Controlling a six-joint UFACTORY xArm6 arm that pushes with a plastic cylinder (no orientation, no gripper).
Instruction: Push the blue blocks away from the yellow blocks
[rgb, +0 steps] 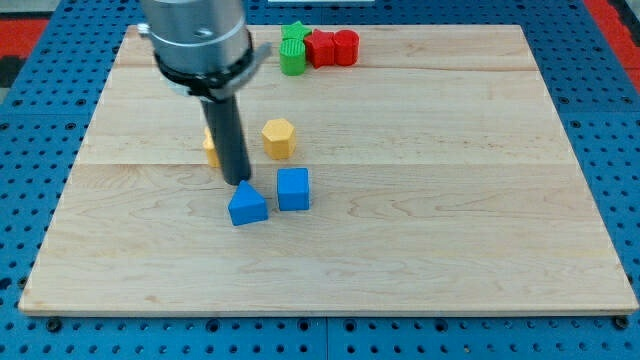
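Note:
A blue triangular block (247, 205) and a blue cube (293, 188) lie side by side near the board's middle, almost touching. A yellow hexagonal block (279, 138) sits above the cube. A second yellow block (210, 147) is mostly hidden behind my rod. My tip (237, 181) rests on the board just above the blue triangular block, between it and the hidden yellow block, very close to the triangle's top edge.
Near the board's top edge lie a green block (292, 50) and, to its right, a red block (321, 48) and another red block (346, 46), clustered together. The wooden board (450, 220) sits on a blue pegboard.

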